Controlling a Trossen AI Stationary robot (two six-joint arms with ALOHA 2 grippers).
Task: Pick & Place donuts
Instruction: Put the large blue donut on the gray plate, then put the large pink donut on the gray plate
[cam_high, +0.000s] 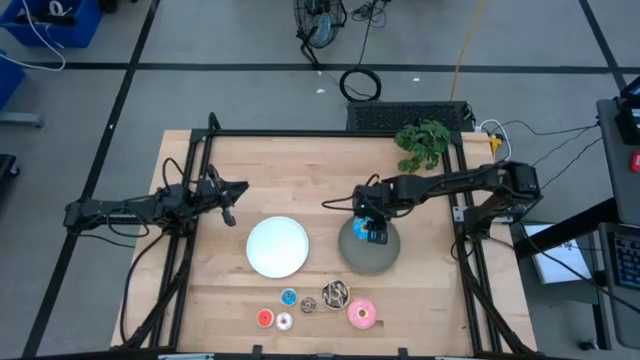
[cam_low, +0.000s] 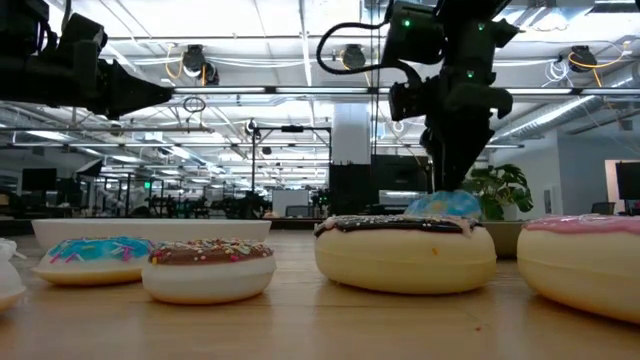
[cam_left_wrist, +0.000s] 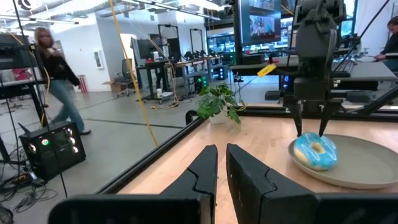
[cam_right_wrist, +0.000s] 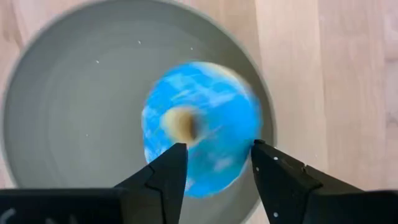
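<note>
A blue donut (cam_right_wrist: 202, 127) with white streaks is tilted over the round grey plate (cam_high: 370, 258), near its far edge (cam_left_wrist: 315, 152). My right gripper (cam_left_wrist: 311, 132) hangs just above it, pointing steeply down and open, one fingertip to each side of the donut's top, holding nothing. Several more donuts lie on the table near its front edge: pink (cam_high: 361, 314), brown with sprinkles (cam_high: 335, 294), and tiny blue (cam_high: 289, 297), red (cam_high: 265, 318), white (cam_high: 284, 321) and brown (cam_high: 308, 305) ones. My left gripper (cam_high: 230, 215) waits at the table's left, level and shut.
A round white plate (cam_high: 277, 246) sits left of the grey plate. A green plant (cam_high: 423, 143) stands at the table's far right. A black frame (cam_high: 300, 133) borders the tabletop. A person walks in the room beyond the table.
</note>
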